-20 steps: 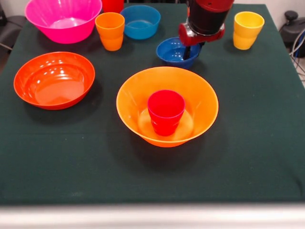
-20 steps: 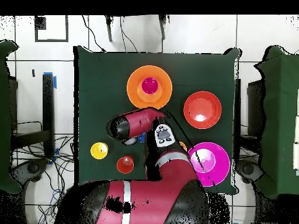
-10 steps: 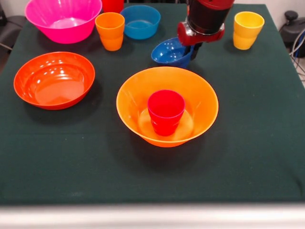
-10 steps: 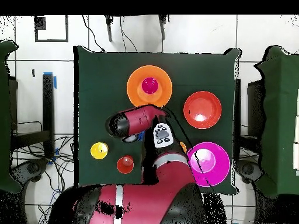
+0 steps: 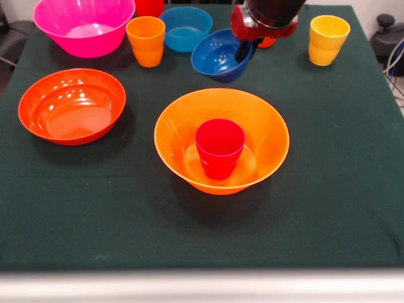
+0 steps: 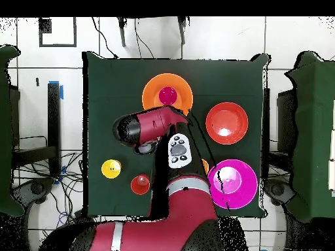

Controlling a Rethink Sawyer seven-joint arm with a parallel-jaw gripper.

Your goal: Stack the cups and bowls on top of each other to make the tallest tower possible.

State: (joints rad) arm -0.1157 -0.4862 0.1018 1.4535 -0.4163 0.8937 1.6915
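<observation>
My gripper (image 5: pixel 242 52) is shut on the right rim of the small dark blue bowl (image 5: pixel 216 55). That bowl hangs tilted above the cloth, behind the big yellow-orange bowl (image 5: pixel 180 120). A red-pink cup (image 5: pixel 219 148) stands upright inside the yellow-orange bowl, making a two-piece tower. From overhead, the arm's head (image 6: pixel 131 129) sits just beside the yellow-orange bowl (image 6: pixel 149 98) with the cup (image 6: pixel 168 95) in it, and the blue bowl is hidden under the arm.
At the left lies a wide orange-red bowl (image 5: pixel 71 104). Along the back stand a big pink bowl (image 5: pixel 84 24), an orange cup (image 5: pixel 146 41), a light blue bowl (image 5: pixel 185 28) and a red cup (image 5: pixel 149 5). A yellow cup (image 5: pixel 328 39) stands back right.
The dark blue bowl has left the cloth: the gripper raised it, carried it a little left in the front view, and it now hangs tilted. The other items stayed put.
</observation>
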